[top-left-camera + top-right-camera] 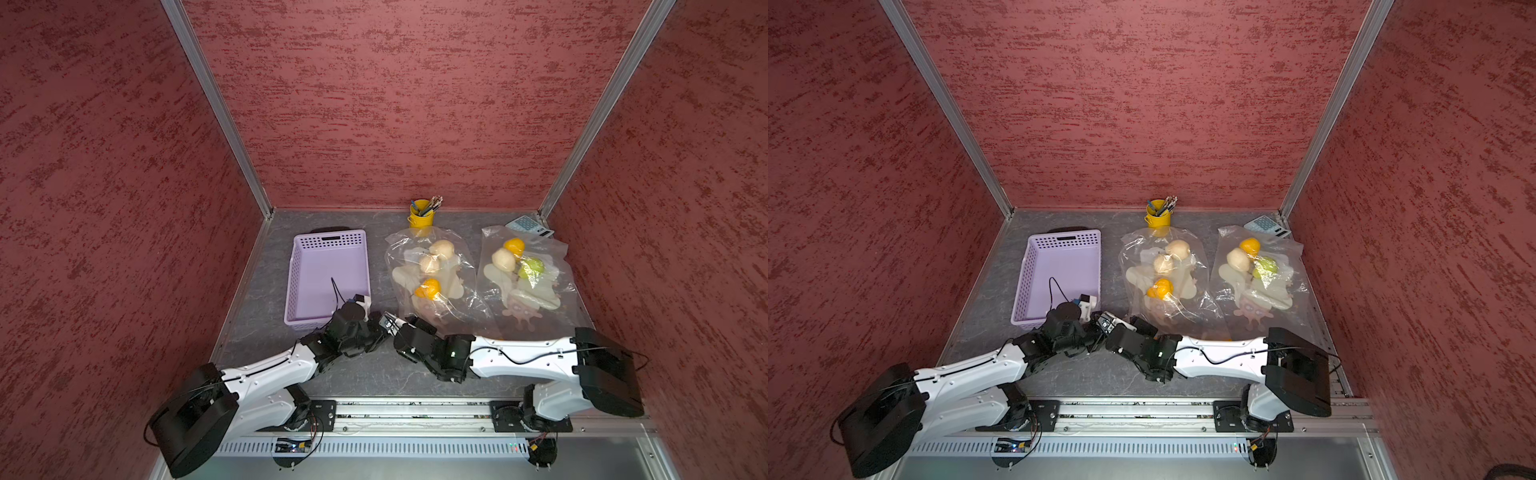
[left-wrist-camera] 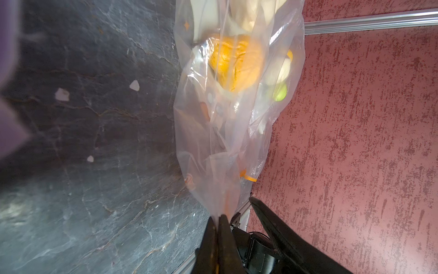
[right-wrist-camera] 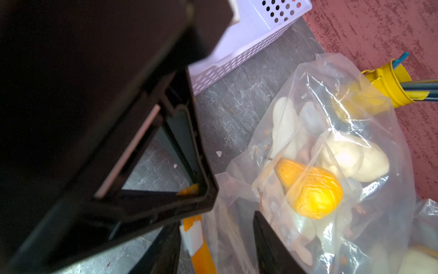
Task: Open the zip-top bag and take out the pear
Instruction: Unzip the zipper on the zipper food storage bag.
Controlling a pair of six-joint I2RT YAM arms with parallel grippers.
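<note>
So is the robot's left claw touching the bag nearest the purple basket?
Touching. The left wrist view shows the left gripper pinched shut on the edge of the zip-top bag, the plastic running straight between its closed jaws.

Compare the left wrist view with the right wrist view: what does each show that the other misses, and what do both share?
Left wrist only: the left jaws pinched shut on an edge of the clear bag, and a green fruit beyond it. Right wrist only: the yellow pen cup, and the white zip slider between the open right jaws. Both: that bag, its yellow-orange pear, the grey table.
</note>
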